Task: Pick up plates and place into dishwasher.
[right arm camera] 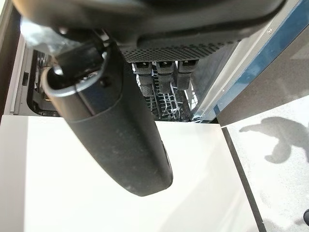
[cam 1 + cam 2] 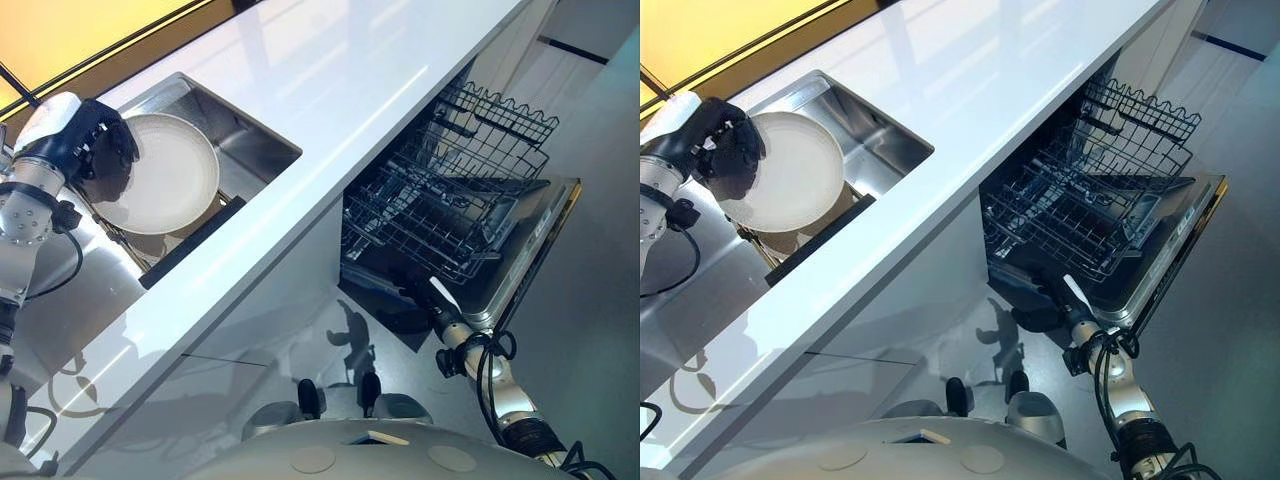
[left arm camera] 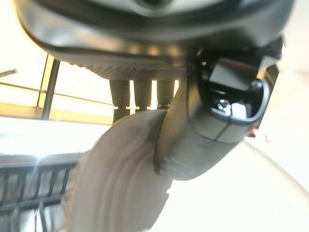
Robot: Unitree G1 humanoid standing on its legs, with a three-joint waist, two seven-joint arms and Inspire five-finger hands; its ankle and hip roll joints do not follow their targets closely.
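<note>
A round white plate (image 2: pixel 165 175) is held tilted above the steel sink (image 2: pixel 250 140), with my left hand (image 2: pixel 85 140) shut on its left rim. In the left wrist view the thumb (image 3: pixel 203 135) lies across the plate (image 3: pixel 120 174) and the fingers curl behind it. The dishwasher (image 2: pixel 540 240) stands open at the right under the counter, its wire racks (image 2: pixel 450 200) pulled out and bare. My right hand (image 2: pixel 395 290) hangs low in front of the dishwasher's lower rack, fingers relaxed and holding nothing; its thumb (image 1: pixel 116 140) is straight.
The long white counter (image 2: pixel 330 90) runs diagonally between sink and dishwasher. A dark strip (image 2: pixel 190 250) lies along the sink's near side below the plate. The dishwasher door (image 2: pixel 1185 235) juts out over the grey floor (image 2: pixel 600 330).
</note>
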